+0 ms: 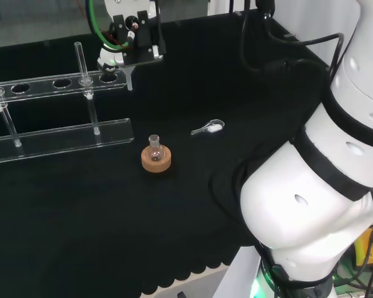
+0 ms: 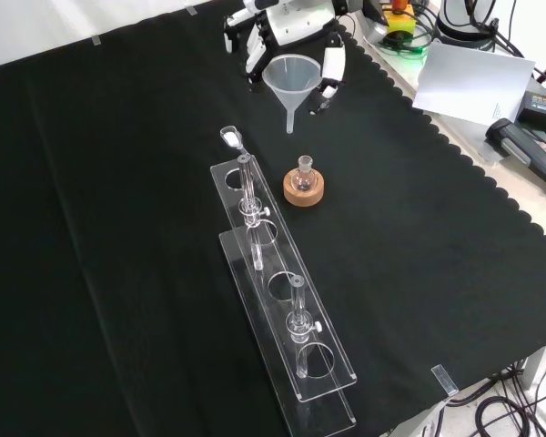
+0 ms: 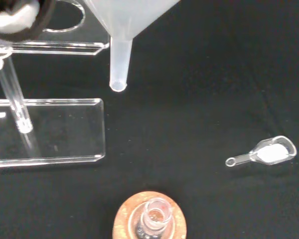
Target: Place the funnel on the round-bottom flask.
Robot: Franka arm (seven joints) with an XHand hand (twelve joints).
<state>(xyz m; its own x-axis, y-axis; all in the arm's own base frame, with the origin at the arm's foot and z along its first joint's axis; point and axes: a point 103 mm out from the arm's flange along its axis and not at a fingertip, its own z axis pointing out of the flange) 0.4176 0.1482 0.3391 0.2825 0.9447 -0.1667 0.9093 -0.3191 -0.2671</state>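
Robot hand [image 2: 287,27] gripping funnel [image 2: 291,82] above cloth, round-bottom flask [image 2: 304,175] upright on cork ring [image 2: 304,189], well apart

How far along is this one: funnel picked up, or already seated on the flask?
Done: the hand holds the funnel, its fingers curled round the cone, lifted off the cloth. In hand: carrying it; in the wrist view its stem ends clear of the flask. Left: line the stem up over the flask's open neck, lower it in and let go. The flask sits in its cork ring.

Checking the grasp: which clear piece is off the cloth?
The funnel, held up in the hand; flask, scoop and rack rest below.
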